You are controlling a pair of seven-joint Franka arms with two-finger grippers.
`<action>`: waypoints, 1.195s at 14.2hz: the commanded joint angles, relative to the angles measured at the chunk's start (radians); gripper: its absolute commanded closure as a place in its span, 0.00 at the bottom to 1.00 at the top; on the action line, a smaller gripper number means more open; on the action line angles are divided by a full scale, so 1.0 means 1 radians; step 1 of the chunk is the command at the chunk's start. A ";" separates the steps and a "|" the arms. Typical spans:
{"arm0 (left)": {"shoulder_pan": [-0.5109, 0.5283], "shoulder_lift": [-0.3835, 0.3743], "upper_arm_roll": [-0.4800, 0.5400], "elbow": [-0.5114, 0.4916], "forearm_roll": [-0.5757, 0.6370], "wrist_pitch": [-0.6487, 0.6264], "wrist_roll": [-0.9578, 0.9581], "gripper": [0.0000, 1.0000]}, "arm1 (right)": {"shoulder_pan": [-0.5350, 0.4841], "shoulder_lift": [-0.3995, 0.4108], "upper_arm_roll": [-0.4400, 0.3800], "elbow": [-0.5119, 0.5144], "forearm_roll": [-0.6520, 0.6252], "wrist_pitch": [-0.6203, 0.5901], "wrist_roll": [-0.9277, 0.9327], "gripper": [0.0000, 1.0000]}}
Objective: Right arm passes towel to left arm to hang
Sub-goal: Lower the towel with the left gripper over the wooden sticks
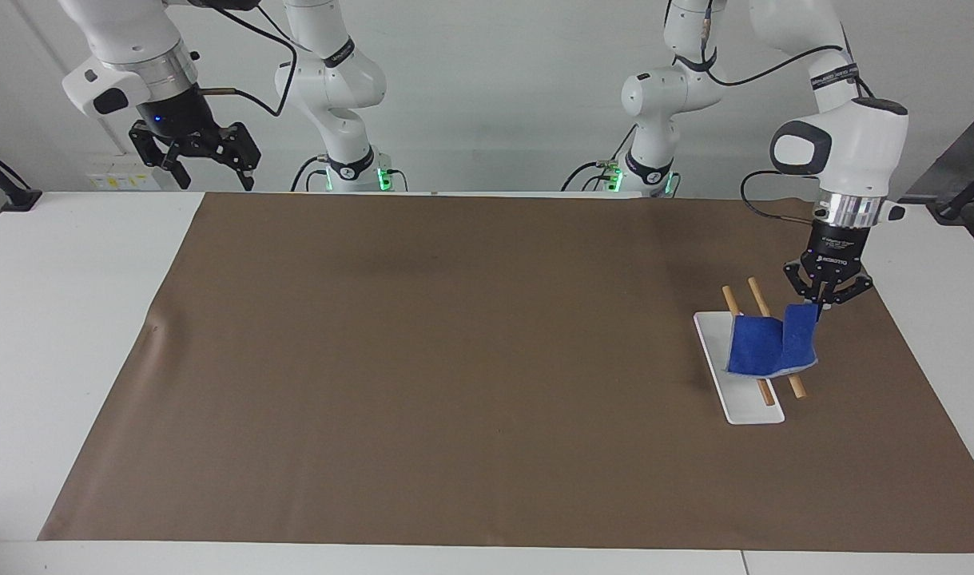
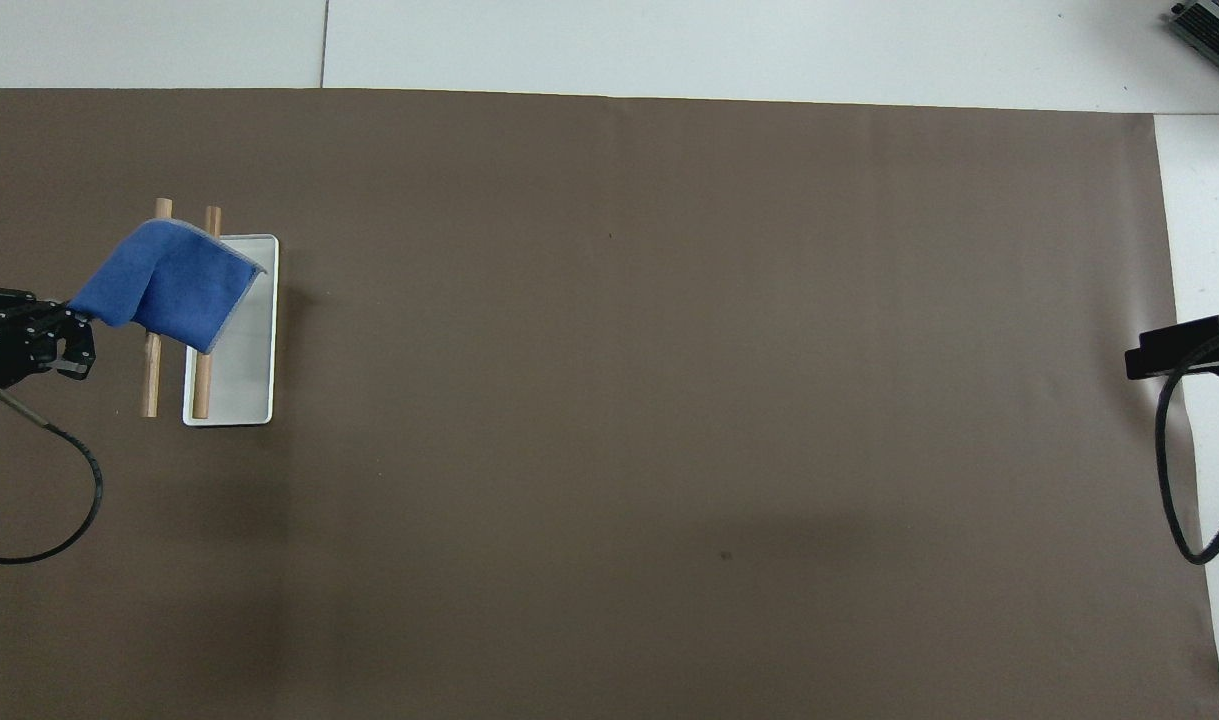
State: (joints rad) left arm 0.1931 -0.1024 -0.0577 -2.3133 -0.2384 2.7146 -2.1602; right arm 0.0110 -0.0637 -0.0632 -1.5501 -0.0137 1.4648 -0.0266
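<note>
The royal-blue towel (image 1: 762, 347) lies draped over two wooden rods (image 1: 796, 389) of a small rack with a white base (image 1: 746, 407), toward the left arm's end of the table. My left gripper (image 1: 824, 302) is shut on the towel's raised corner, just above the rods. In the overhead view the towel (image 2: 169, 285) covers the rods (image 2: 150, 385) at the part farther from the robots, with the left gripper (image 2: 69, 322) at its edge. My right gripper (image 1: 209, 177) is open and empty, raised over the table's edge at the right arm's end; only a black part of it (image 2: 1184, 345) shows from above.
A large brown mat (image 1: 455, 359) covers most of the white table. The rack's white base (image 2: 244, 390) sits on it. A black cable (image 2: 39, 500) hangs from the left wrist. A dark device (image 2: 1214, 30) lies at the table's farthest corner.
</note>
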 commanded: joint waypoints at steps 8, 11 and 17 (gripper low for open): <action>0.006 -0.022 -0.001 -0.015 0.028 -0.026 -0.047 0.00 | 0.001 0.085 0.000 0.021 0.006 -0.003 -0.013 0.00; 0.012 -0.017 0.001 0.052 0.030 -0.120 -0.046 0.00 | 0.001 0.078 0.005 0.007 0.018 -0.004 -0.013 0.00; -0.007 -0.023 -0.005 0.161 0.151 -0.300 -0.046 0.00 | -0.008 0.078 0.003 0.005 0.021 -0.004 -0.013 0.00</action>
State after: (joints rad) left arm 0.1910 -0.1197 -0.0588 -2.1688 -0.1382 2.4591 -2.1858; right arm 0.0143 0.0203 -0.0626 -1.5423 -0.0131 1.4625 -0.0266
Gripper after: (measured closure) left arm 0.000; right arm 0.000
